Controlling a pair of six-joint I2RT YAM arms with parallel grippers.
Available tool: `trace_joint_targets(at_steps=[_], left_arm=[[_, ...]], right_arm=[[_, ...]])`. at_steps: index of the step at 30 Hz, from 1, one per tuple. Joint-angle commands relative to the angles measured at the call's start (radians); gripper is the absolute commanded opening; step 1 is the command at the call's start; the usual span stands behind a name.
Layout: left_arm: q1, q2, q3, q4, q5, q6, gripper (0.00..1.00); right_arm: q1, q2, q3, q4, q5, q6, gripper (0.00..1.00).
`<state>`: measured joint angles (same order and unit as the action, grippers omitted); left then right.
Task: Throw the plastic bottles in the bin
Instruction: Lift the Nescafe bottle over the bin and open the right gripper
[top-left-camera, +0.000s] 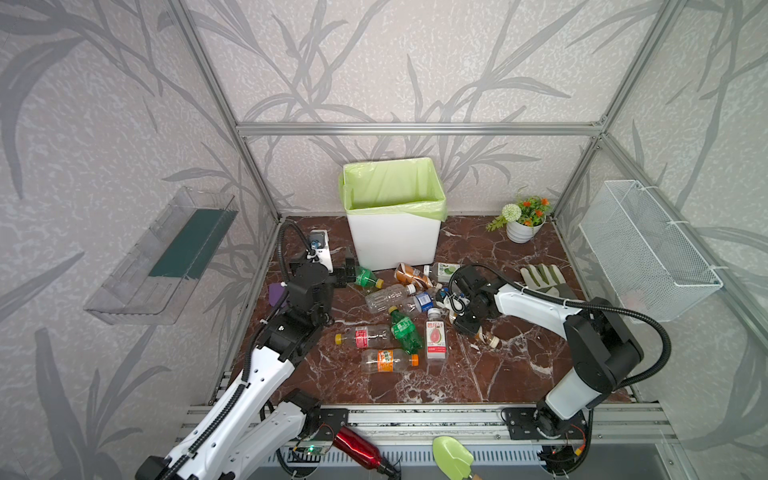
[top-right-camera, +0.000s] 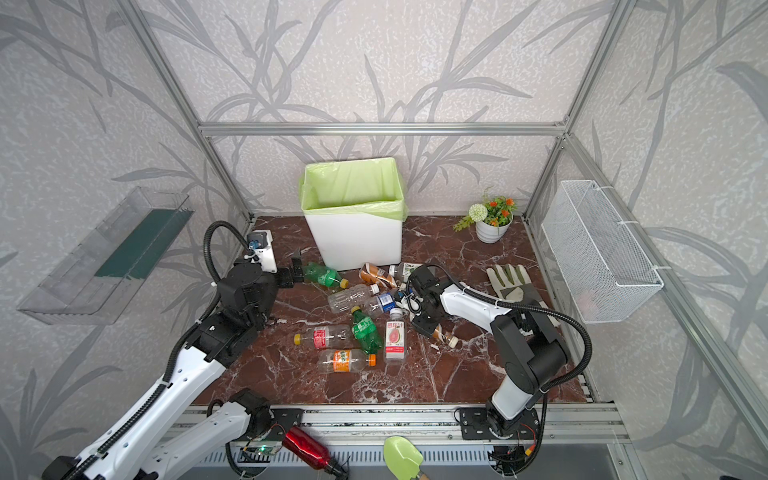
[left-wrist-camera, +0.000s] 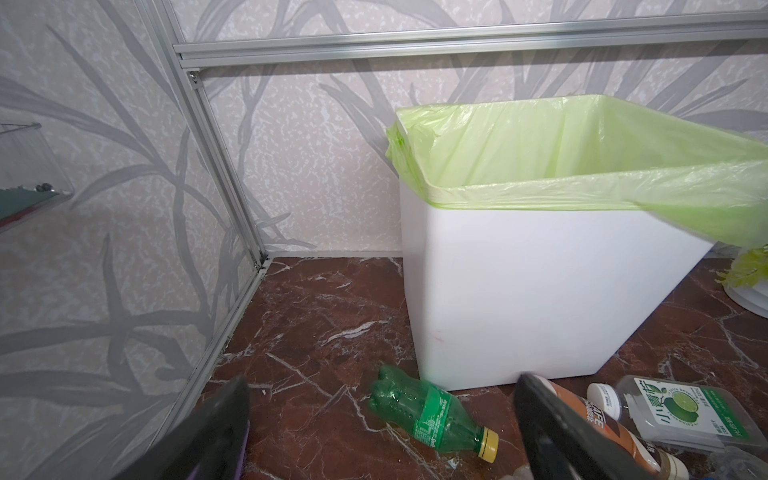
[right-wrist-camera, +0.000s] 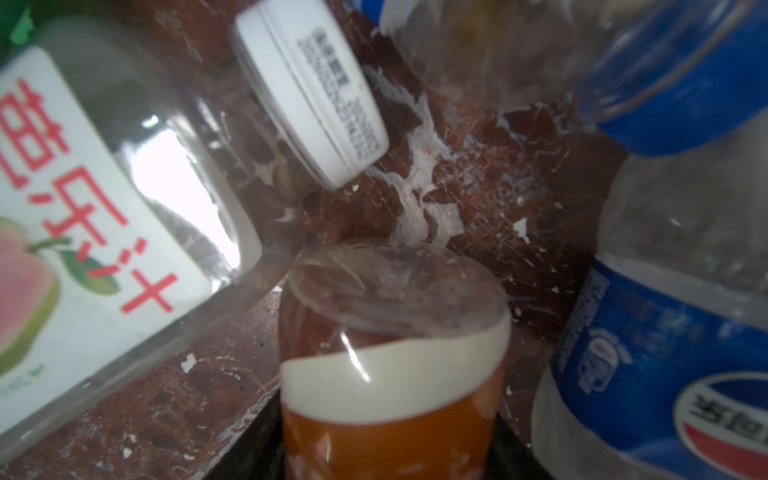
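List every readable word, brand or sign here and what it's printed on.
"芭乐汁": guava-label bottle.
"小青柠": lime-label bottle.
"AFE", rest hidden: brown bottle.
Pepsi globe logo: blue-label bottle, lettering blurred.
Too small or blurred: code on white cap, label on green bottle.

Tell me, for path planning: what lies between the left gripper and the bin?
One green bottle lies on its side between the left gripper and the bin; the left wrist view shows it.
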<state>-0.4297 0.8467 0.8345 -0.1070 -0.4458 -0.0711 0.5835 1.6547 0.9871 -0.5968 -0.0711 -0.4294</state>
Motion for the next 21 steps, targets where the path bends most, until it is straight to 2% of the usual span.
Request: trace_joint_targets(at_steps=[1,9,12,17,21], left_arm=[[0.008,-0.015,-0.009,-0.021,-0.024,-0.005,0.99],[0.013,0.006,-0.021,-0.038,-0.054,-0.011,0.99],[0.013,0.013,-0.033,-0.051,-0.076,-0.036,0.99],[0.020,0.034,-0.046,-0.103,-0.134,-0.115,0.99],[0.049,0.065,-0.047,-0.177,-0.172,-0.215,0.99]], right_arm=[[0.007,-0.036,0.024,-0.030,-0.002,0.025,0.60],[0.000,-0.286,0.077,0.010,0.050,0.075,0.55],[-0.028,-0.378,0.124,0.108,0.042,0.099,0.57],[-0.135,-0.469,0.305,0.289,-0.007,0.194,0.57],[-0.198,-0.474,0.488,0.443,-0.026,0.264,0.59]])
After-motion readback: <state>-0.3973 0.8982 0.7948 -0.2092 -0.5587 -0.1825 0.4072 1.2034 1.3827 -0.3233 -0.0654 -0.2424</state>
